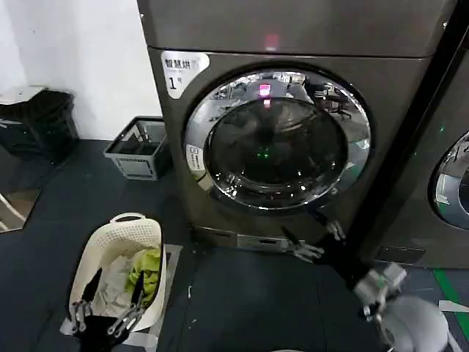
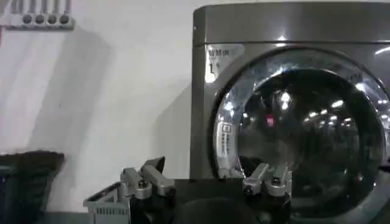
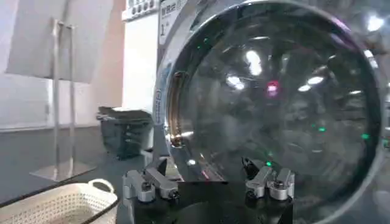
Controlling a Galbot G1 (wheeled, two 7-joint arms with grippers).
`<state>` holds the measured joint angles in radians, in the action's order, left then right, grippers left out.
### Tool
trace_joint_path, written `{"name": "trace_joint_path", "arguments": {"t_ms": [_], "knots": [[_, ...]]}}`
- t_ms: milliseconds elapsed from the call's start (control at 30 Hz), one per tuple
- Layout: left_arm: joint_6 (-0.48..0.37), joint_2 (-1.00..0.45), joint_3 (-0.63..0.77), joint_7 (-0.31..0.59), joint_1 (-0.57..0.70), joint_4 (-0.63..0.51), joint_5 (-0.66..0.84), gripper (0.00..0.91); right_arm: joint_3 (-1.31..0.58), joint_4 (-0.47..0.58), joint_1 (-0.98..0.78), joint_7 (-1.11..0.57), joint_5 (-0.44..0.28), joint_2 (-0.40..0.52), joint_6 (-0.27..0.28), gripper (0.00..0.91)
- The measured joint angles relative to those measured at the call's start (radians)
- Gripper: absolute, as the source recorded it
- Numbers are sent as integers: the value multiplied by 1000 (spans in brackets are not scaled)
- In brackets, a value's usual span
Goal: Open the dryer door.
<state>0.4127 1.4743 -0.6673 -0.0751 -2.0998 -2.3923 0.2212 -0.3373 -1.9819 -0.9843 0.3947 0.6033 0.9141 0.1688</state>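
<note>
- In front of the robot stands the dryer (image 1: 293,147), a big grey-brown machine with a white label marked "1" at its upper left corner, standing on the dark floor with a like machine (image 1: 447,183) just beside it on the right.
- The dryer door (image 1: 277,139) fills most of the front: dark glass inside a wide chrome rim, lying flush against the machine, so it is shut and the job is not yet begun. In the right wrist view a recess shows in the rim on the side nearest the label (image 3: 177,109); I judge that is the likely pull point, with the hinge opposite.
- A white laundry basket (image 1: 117,264) holding cloth sits on the floor to the robot's left, well apart from the door; a grey crate (image 1: 139,147) stands against the wall beyond it.
- The right arm reaches forward and up from low right, its tool (image 1: 314,233) just below the door's lower rim, fingers spread and empty, aimed at the glass. That low pose probably readies it for a reach to the rim.
- The left tool (image 1: 106,312) hangs low over the basket, fingers apart and holding nothing, seemingly parked out of the door's swing.
</note>
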Motion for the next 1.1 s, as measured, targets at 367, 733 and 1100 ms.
{"name": "trace_joint_path", "arguments": {"t_ms": [367, 733, 1100], "knots": [[-2, 3, -1, -2, -8, -15, -8, 907, 245, 196, 292, 58, -14, 86, -10, 907], [1, 13, 0, -3, -5, -17, -17, 907, 396, 366, 473, 78, -14, 185, -28, 907], [-2, 25, -20, -1, -5, -19, -16, 907, 486, 498, 567, 81, -17, 276, -40, 907]]}}
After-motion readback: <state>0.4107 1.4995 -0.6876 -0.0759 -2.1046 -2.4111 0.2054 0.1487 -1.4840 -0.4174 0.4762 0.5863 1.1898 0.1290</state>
